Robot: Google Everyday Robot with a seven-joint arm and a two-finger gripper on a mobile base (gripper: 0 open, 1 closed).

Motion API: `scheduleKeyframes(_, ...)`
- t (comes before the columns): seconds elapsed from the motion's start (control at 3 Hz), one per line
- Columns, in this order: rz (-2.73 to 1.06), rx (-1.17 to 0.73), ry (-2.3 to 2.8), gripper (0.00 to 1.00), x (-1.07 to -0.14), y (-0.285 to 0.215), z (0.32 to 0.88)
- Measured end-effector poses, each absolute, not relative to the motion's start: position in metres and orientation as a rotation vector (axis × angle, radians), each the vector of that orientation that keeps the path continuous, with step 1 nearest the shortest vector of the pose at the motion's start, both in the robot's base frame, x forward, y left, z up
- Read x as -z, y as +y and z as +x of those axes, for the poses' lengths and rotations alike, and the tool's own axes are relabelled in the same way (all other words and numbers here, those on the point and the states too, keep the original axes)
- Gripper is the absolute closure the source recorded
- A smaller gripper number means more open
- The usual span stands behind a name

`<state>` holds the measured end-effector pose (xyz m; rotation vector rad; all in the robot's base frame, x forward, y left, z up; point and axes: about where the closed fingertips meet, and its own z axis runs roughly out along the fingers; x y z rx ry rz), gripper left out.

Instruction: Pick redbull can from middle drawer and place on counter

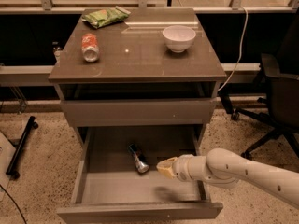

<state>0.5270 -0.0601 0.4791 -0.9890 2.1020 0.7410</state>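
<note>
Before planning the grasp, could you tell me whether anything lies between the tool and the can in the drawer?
Nothing visible does. The can lies on its side in the open drawer, close beside the tool, with only bare drawer floor between them.

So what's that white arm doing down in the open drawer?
A robot arm reaches into the open middle drawer for the redbull can, which lies on its side on the drawer floor. Its gripper sits just right of the can, not holding it. The counter above, where the can should go, has a red soda can, a white bowl and a green bag.
</note>
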Motion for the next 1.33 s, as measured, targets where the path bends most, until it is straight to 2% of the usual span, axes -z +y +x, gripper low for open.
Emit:
scheduleKeyframes(0.33,-0.979,-0.752,2.079,0.00,-0.501,-0.055,0.525)
scheduleKeyframes(1.0,-0.943,-0.747,2.062,0.00,-0.497,-0.046,0.529)
scheduleKeyframes(1.33,-0.910,-0.745,2.016,0.00,-0.489,-0.019,0.546)
